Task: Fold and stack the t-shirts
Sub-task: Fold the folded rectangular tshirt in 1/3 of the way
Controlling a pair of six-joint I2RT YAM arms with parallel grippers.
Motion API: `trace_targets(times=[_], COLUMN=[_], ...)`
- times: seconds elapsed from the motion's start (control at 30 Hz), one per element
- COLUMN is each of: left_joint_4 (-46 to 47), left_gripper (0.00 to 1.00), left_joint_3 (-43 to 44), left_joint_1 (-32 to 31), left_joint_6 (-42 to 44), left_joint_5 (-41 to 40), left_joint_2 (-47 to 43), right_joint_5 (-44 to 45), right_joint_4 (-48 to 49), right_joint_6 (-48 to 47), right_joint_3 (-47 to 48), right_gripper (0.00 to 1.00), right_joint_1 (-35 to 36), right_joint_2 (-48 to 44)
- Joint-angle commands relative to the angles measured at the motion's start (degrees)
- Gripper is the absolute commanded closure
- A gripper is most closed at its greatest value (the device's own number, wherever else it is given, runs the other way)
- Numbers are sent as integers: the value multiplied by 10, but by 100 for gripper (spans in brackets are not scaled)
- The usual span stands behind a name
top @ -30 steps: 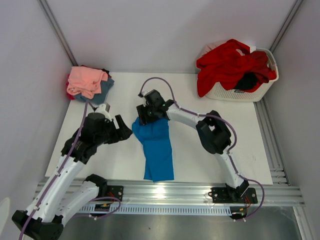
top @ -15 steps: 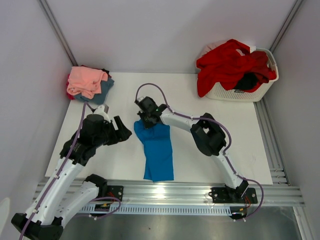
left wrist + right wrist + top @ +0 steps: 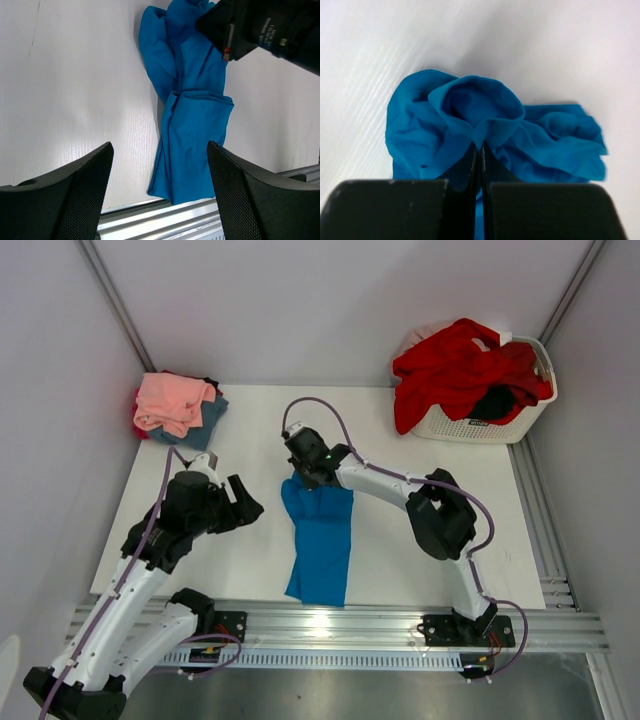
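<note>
Top view: Only this camera took in the whole table (image 3: 430, 540). The blue t-shirt (image 3: 320, 540) lay as a long strip down the middle. Its near end reached just over the front edge, and its far end was bunched under the right gripper (image 3: 308, 468).
Far-left corner: A stack of folded t-shirts (image 3: 180, 405) sat here, salmon pink on top with slate blue and a sliver of red beneath. Neither wrist camera caught it.
Far-right corner: The white basket (image 3: 525, 410) had a red t-shirt (image 3: 450, 365) heaped over its rim and some black cloth (image 3: 492, 402) tucked in. This too showed in the top view only.
Right wrist view: This showed what the arm hid from above. The two fingers (image 3: 465, 170) were pressed together with barely a slit between them, nipping a peak of blue cloth at their tips. The rest of that end puffed up just beyond.
Left wrist view: The left gripper (image 3: 159, 145) was spread wide and held nothing. The shirt's folded near half lay on the table in the gap between the fingers. The dark body of the right arm (image 3: 270, 27) sat over the far end.
Shirt against right gripper: The cloth was pinched at its far end, and the strip trailed back toward the front edge.
Shirt against left gripper: From above, the gripper was just left of the shirt's far half, near it but apart.
</note>
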Motion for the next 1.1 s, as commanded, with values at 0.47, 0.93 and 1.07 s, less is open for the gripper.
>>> trace_targets(times=[0.47,0.93,1.07], left_joint_4=[26,28,25], left_gripper=[21,22,22], left_joint_3=[0,6,6], left_joint_1=[3,3,2], left_joint_6=[-8,-3,-2], left_joint_5=[14,20,19], left_joint_2=[20,29,26], right_joint_5=[229,265,223], right_joint_4=[-120,-261,-254], right_joint_6=[-9,-51,-49], right_joint_3=[-14,115,120], right_gripper=[99,100,92], right_joint_1=[6,50,50], right_joint_2=[-89,88,106])
